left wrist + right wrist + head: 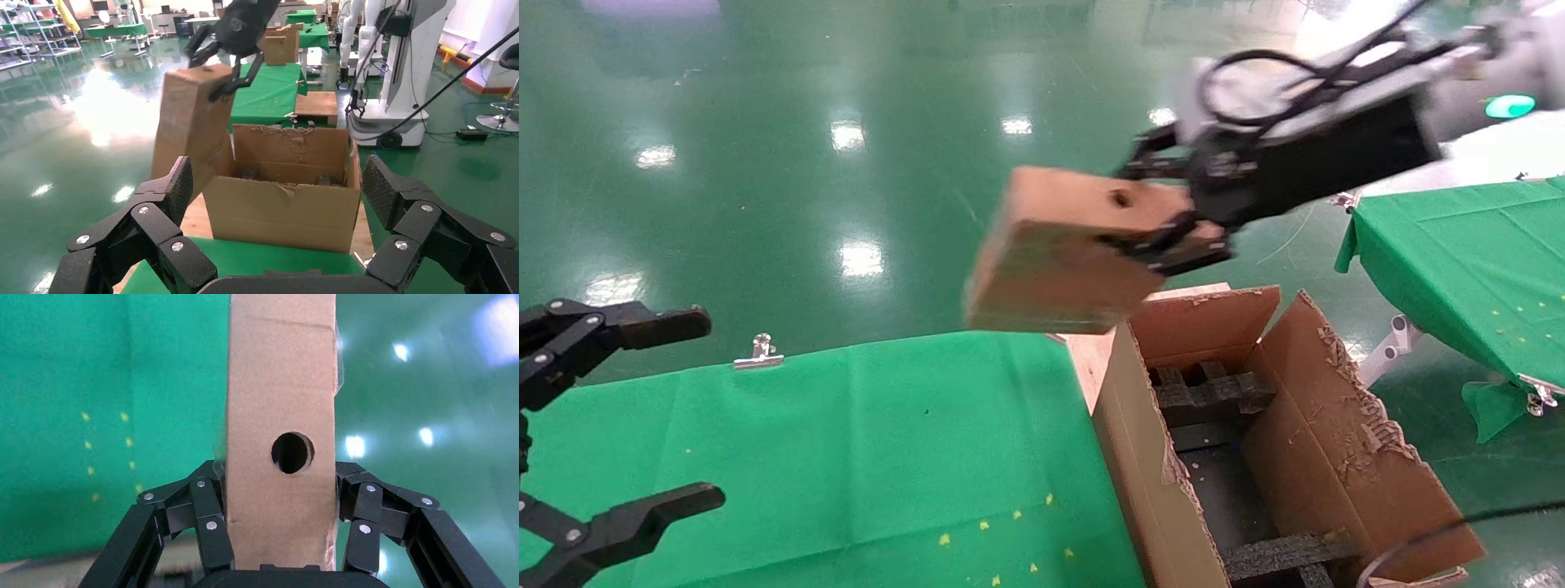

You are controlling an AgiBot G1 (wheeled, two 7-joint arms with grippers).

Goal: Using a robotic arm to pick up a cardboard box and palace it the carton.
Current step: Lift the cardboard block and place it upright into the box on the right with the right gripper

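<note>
The robotic arm [1336, 122] reaches in from the right side of the head view. Its right hand [1173, 216] is clamped on the cardboard box [1066, 249], with one black finger on each of two opposite faces. In the right wrist view, the fingers [211, 523] press against both sides of the cardboard box [281, 429], and the round hole in the face between them is turned toward the camera.

The cardboard box hangs in the air, clear of every surface. Taking the carton [1279, 441] as the reference, the box is above and just beyond the carton's far left corner, not inside it. In the left wrist view, the cardboard box [193, 125] is tilted, with its lower end near the carton [284, 211] rim.

The carton stands open on a wooden surface with ragged top edges. Black foam inserts [1214, 392] lie inside it.

A desk [846, 457] with a green cover stands directly beside the carton's left wall. The left hand [592, 425] is parked over that desk, well apart from the carton, with its fingers spread wide and holding nothing.
</note>
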